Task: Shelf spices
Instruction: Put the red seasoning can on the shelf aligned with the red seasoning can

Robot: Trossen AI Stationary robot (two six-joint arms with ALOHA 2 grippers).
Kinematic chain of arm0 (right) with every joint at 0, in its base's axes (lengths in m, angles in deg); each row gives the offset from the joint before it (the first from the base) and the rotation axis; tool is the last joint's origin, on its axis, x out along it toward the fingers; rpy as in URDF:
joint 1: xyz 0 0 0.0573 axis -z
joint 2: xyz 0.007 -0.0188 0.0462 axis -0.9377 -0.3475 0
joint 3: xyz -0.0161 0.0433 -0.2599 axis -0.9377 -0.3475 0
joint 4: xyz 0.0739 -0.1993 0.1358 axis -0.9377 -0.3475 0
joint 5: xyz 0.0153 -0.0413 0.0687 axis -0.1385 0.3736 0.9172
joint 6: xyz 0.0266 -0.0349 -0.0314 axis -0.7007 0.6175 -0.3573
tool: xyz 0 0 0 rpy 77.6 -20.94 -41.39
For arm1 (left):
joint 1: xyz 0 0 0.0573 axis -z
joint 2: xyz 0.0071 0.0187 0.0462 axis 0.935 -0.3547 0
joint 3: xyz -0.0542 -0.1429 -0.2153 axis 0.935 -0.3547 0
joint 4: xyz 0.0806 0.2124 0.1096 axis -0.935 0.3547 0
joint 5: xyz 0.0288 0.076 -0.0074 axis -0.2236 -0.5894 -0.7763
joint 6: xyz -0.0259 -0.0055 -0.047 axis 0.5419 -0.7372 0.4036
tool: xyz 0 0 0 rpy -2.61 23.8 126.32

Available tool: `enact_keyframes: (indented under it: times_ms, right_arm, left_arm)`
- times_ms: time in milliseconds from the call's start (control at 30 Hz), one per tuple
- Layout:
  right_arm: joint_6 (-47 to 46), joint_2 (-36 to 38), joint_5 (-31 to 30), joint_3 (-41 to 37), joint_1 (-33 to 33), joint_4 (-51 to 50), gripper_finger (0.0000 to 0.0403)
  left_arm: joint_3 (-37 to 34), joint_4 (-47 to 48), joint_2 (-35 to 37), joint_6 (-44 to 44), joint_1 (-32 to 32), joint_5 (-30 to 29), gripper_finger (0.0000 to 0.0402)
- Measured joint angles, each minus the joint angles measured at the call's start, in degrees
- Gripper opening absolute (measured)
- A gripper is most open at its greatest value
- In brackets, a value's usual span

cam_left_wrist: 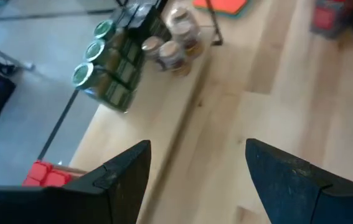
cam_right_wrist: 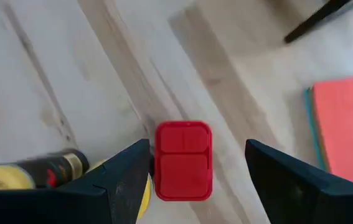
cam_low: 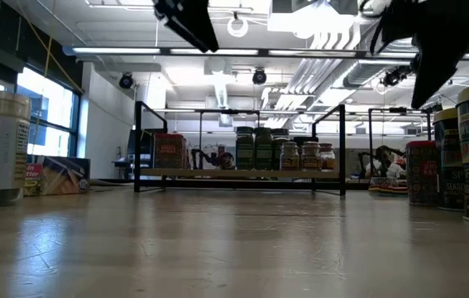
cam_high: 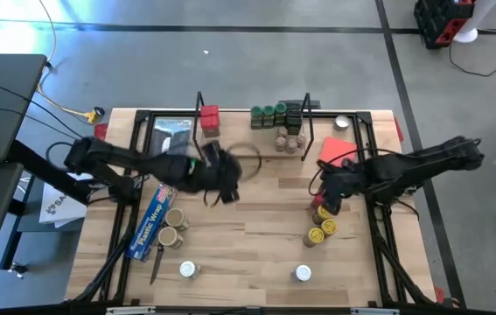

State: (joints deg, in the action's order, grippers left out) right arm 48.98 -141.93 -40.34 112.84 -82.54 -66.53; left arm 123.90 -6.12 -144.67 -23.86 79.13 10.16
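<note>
While the right end effector (cam_right_wrist: 192, 180) hangs partly open, empty, a red tin (cam_right_wrist: 183, 160) stands upright beneath it.

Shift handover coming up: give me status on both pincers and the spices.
Left pincer open, empty, near light-wood shelf. Right pincer open above boxy red spice tin, yellow-lidded jars beside it. Nothing in the way.

The shelf (cam_high: 256, 156) stands along the far edge of the counter, already carrying red tins (cam_high: 209, 116), green-lidded jars (cam_high: 268, 114) and small tan-lidded jars (cam_high: 289, 140), all upright. A red boxy tin (cam_right_wrist: 183, 160) sits directly beneath my right end effector (cam_right_wrist: 192, 168), beside yellow-lidded jars (cam_high: 320, 229). Two white-lidded jars (cam_high: 303, 274) stand near the front edge.
</note>
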Motion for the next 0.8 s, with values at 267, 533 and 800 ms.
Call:
enact_keyframes:
  times_ms: [267,533,800]
  right_arm:
    - [5.3,-10.7,7.7,0.0,5.2,0.6,0.0258]
    - [7.0,-14.7,9.6,0.0,5.8,3.0,0.0258]
    - [8.5,-18.7,9.9,0.0,5.8,3.0,0.0258]
  left_arm:
    - [-3.2,-1.0,-0.6,8.2,8.1,-7.4,0.0257]
    - [-3.2,-0.7,-0.6,8.7,8.4,-8.9,0.0257]
    - [-3.2,-0.7,-0.6,8.7,8.1,-8.9,0.0257]
